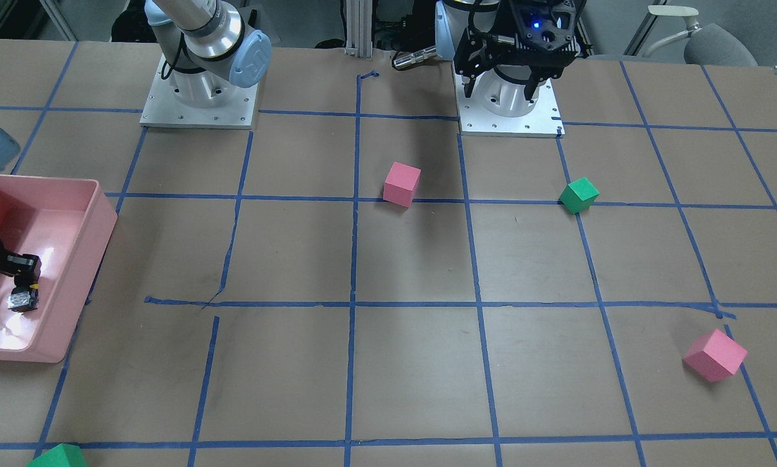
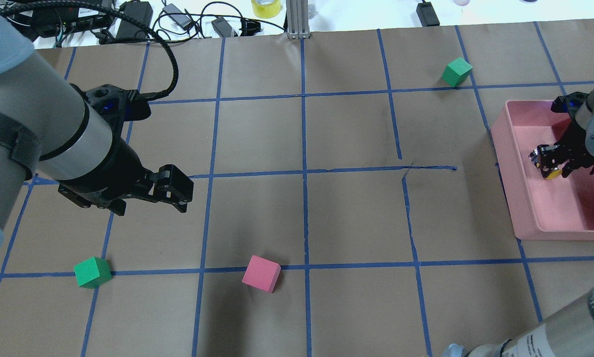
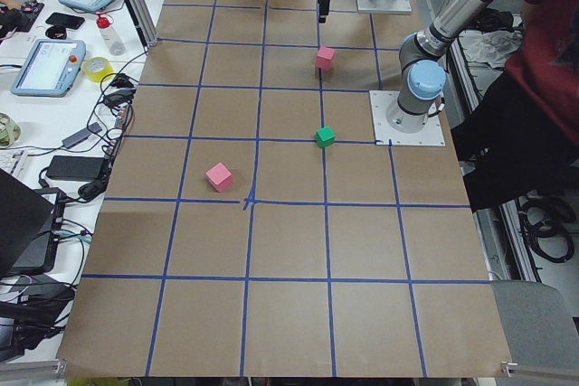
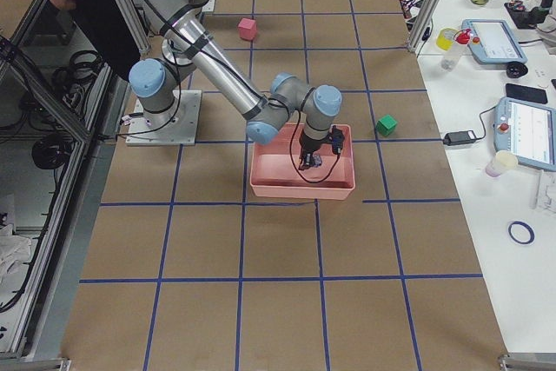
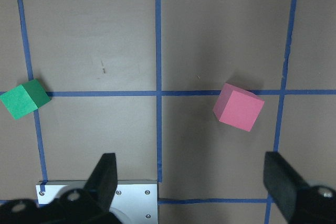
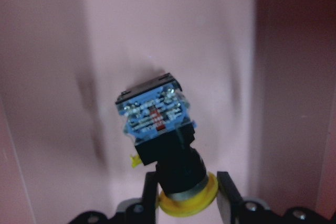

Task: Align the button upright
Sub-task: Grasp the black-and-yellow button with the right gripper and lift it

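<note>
Button (image 6: 156,121) sat clamped near its yellow cap in the right claw (image 6: 186,182), inside the pink tray (image 2: 545,229); the left claw (image 5: 192,174) hung open above the table (image 5: 94,35).

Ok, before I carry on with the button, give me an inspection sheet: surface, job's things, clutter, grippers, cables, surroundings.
Surface: brown paper-covered table with a blue tape grid.
Job's things: small push-button with yellow cap and black body, inside the pink plastic tray; contact block points toward the wrist camera.
Clutter: two pink cubes, two green cubes.
Grippers: right gripper shut on the button; left gripper open, empty, above the table.
Cables: black ribbed cable at the left wrist; loose leads beyond the far edge.
Surroundings: yellow tape roll, tablets, person in red.
</note>
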Controlling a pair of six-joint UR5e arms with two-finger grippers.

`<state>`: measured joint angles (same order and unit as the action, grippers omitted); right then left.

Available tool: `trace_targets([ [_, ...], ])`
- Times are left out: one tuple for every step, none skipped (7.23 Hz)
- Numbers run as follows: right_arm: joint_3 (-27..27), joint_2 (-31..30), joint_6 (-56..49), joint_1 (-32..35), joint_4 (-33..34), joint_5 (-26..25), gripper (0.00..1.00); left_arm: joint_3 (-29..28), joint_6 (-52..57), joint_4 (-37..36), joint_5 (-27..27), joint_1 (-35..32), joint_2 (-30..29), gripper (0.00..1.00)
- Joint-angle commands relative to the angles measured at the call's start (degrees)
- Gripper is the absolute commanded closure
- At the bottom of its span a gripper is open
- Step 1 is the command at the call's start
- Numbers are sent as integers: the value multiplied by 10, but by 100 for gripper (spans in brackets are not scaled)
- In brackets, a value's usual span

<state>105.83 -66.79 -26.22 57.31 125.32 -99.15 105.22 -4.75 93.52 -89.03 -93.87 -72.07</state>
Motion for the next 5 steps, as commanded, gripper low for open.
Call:
trace_targets([
  [-18,-15,-1,1,-4,1,100,1,0,1,0,0,0,0],
  [-31,-21,-1,1,-11,0,100,1,0,1,0,0,1,0],
  [-35,-35,-1,1,-24,0,100,1,0,2,-1,0,1,0],
  [-35,-66,-2,2,-50,0,100,1,0,2,-1,0,1,0],
  [-47,-100,-2,7,-93,1,100,1,0,2,-1,-1,1,0],
])
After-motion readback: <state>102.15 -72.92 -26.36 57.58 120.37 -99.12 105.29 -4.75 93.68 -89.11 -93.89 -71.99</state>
